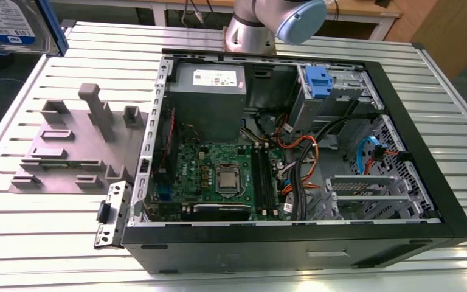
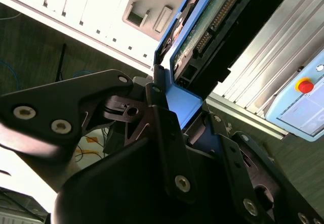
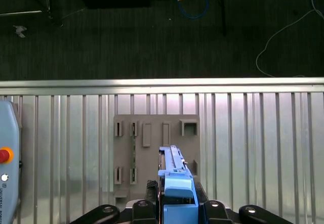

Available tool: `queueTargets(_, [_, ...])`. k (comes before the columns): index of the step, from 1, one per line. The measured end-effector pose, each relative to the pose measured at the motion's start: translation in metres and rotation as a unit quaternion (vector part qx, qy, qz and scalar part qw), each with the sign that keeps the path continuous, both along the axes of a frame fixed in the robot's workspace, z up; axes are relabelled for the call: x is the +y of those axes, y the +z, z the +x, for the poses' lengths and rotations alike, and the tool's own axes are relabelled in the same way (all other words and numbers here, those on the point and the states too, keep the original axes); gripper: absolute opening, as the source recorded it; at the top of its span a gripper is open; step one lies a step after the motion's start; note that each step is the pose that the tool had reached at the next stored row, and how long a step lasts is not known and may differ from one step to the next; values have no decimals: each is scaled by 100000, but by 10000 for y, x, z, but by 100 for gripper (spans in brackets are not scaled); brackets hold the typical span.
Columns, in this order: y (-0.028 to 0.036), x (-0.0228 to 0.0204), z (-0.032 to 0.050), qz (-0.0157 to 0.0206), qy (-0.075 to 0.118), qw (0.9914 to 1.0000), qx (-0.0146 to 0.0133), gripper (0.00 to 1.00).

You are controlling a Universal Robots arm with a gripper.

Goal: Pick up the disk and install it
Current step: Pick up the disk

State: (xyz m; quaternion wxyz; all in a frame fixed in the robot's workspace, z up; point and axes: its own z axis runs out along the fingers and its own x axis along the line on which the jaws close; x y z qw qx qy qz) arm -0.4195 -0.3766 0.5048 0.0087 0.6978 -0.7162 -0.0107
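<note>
Disk (image 3: 174, 176) is clamped edge-on in the pincer (image 3: 174, 209), whose black fingers (image 2: 157, 107) pinch the blue carrier frame from both sides. In the second wrist view, the disk's green circuit-board face shows. The disk hangs in the air, clear of the grey fixture plate (image 3: 152, 148) on the slatted metal surface (image 3: 253, 148). A pendant (image 3: 7, 153) with a red button lies near the plate. An open computer case (image 1: 298, 152) stands beside the plate. Beyond the surface edge, cables lie on a dark floor (image 3: 126, 37).
</note>
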Motion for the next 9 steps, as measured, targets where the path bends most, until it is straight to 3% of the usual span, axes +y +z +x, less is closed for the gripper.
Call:
queueTargets(5, [0, -1, 2, 2, 2, 100000, -2, 36])
queueTargets(9, [1, -46, 2, -5, 3, 100000, 6, 36])
